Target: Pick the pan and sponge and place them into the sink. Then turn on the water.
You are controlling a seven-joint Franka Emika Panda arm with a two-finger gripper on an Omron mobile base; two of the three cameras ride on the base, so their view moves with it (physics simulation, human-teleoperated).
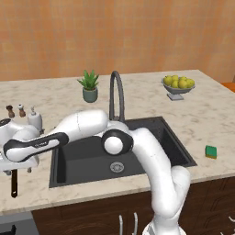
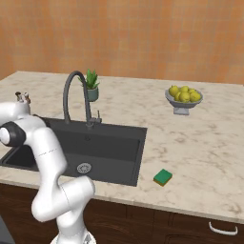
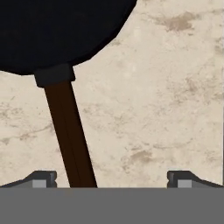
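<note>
The black pan (image 3: 57, 30) lies on the beige counter left of the sink (image 1: 82, 158). Its brown handle (image 3: 68, 131) runs down between the tips of my gripper (image 3: 113, 179), nearer the left tip. The jaws are open and hover just above the handle, holding nothing. In the left base view my arm reaches far left and hides the pan; the handle's end (image 1: 14, 183) sticks out below the hand. The green sponge (image 1: 210, 151) (image 2: 163, 177) lies on the counter right of the sink (image 2: 109, 147). No water falls from the faucet (image 1: 117, 94) (image 2: 75, 93).
A potted plant (image 1: 90, 86) stands behind the faucet. A bowl of lemons (image 1: 178, 86) sits at the back right. Two shakers (image 1: 15, 110) and a soap bottle (image 1: 35, 118) stand close behind my hand. The counter's front edge is near the handle's end.
</note>
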